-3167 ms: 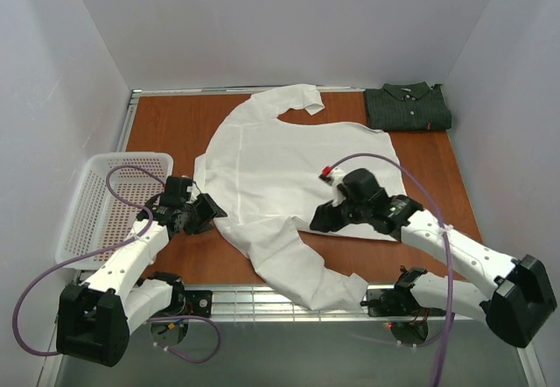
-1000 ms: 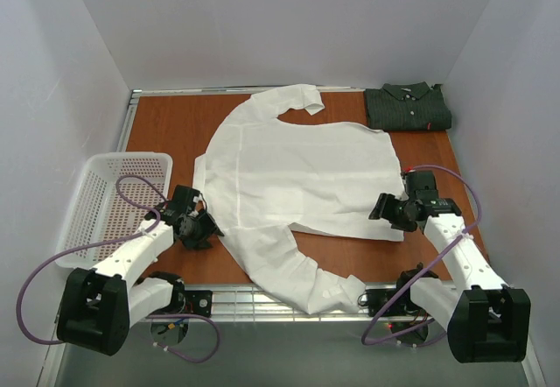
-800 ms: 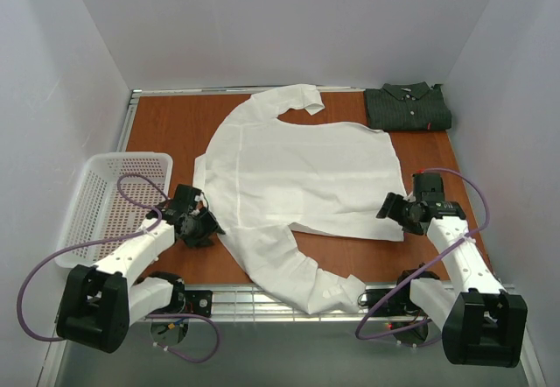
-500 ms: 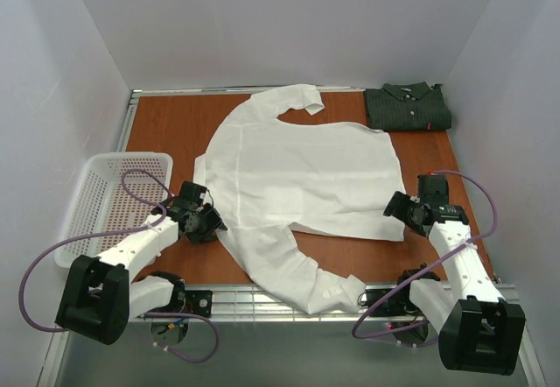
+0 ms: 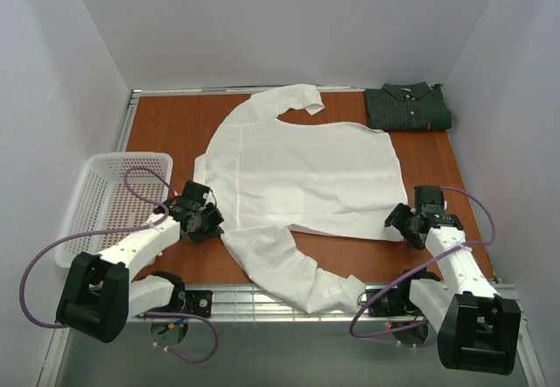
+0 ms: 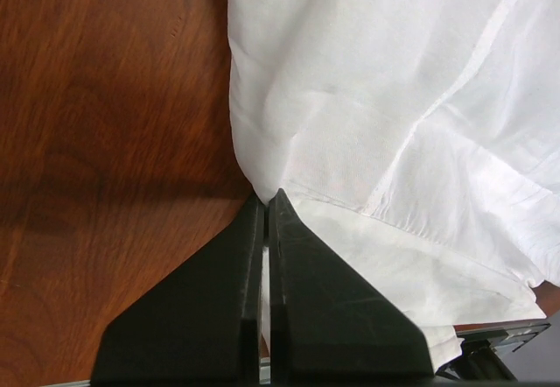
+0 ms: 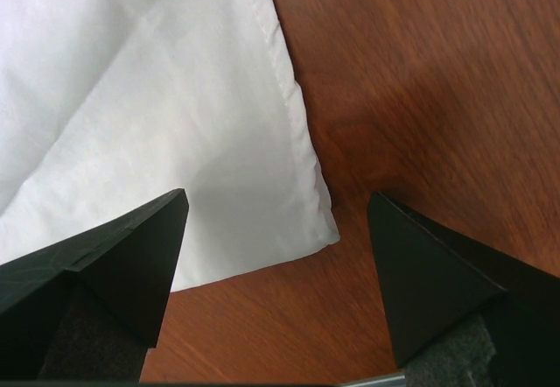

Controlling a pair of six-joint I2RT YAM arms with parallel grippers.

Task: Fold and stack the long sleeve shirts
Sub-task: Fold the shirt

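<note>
Worktop (image 5: pixel 166 133): a brown wooden surface that carries both shirts, with white walls on three sides.
White shirt (image 5: pixel 297 172): lies spread flat across the middle of the worktop and takes up most of it. Its near sleeve (image 5: pixel 289 269) trails toward the front edge between the two arm bases. Its far sleeve (image 5: pixel 293 100) bends along the back edge.
Basket (image 5: pixel 96 203): white mesh, at the left edge of the worktop, just outside the left arm and apart from both shirts.
Dark shirt (image 5: pixel 407 109): folded into a compact rectangle in the far right corner, collar toward the back wall. It lies near the white shirt's far right part without touching it, and well apart from both pincers.
Left pincer (image 6: pixel 267 199): low at the white shirt's near left edge, where the near sleeve meets the body. Its two fingers are pressed together and pinch a small pucker of the white cloth at their tips, with bare wood to their left.
Right pincer (image 7: pixel 278 199): fingers spread wide, gripping nothing. The white shirt's near right hem corner lies flat on the wood below the gap between them.
Red tag (image 5: pixel 430 127): a small mark on the dark shirt's near edge.
</note>
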